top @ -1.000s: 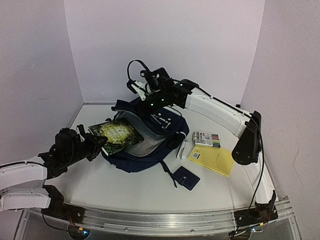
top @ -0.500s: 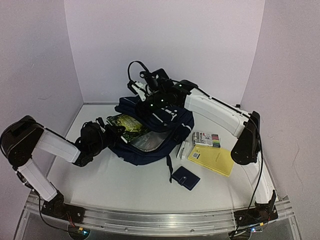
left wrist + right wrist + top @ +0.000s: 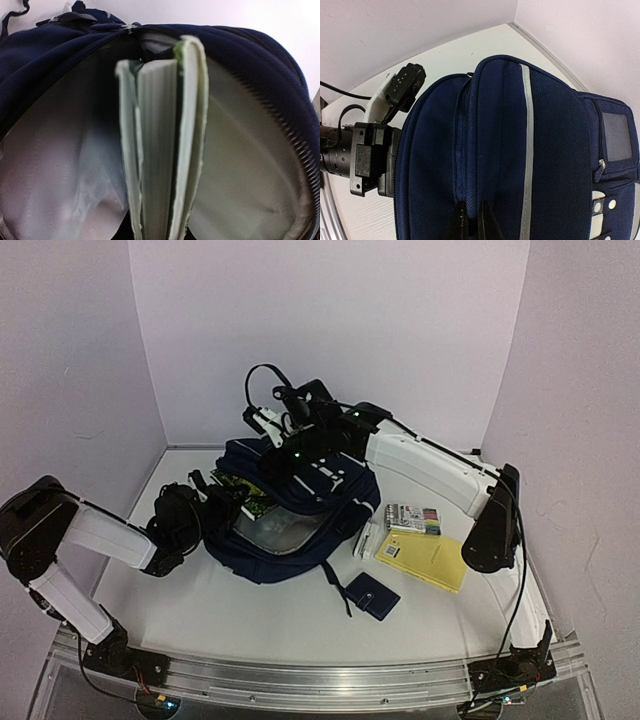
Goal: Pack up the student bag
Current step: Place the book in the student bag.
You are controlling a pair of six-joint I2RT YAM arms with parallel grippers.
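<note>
While the student bag (image 3: 300,558), a large navy-blue fabric backpack with thin white stripes, is lying at the centre of the white table (image 3: 240,625), its long axis is running roughly left to right across the overhead frame. Its front panel with the white dotted patch (image 3: 326,478) is facing up, and its unzipped mouth, lined in pale grey, is pointing toward the left and lower left of the frame. The left gripper (image 3: 222,503) is reaching in from the left and is clamping a thin green-covered book (image 3: 247,496) whose far part is sitting inside that mouth. In the left wrist view the book (image 3: 160,140) is standing on edge up the middle of the frame, page edges toward the camera, with grey lining on both sides and the navy rim arching over it; the dark fingertips are showing at the bottom edge, on both sides of the book. The right gripper (image 3: 285,454) is coming in from the upper right and is pinching the bag's upper rim above the mouth. In the right wrist view its tips (image 3: 470,222) are meeting on a raised fold of navy cloth at the bottom centre. A pack of coloured markers (image 3: 413,518), a flat yellow notepad (image 3: 428,562) and a small navy wallet (image 3: 372,596) are lying to the right of the bag, apart from it.
</note>
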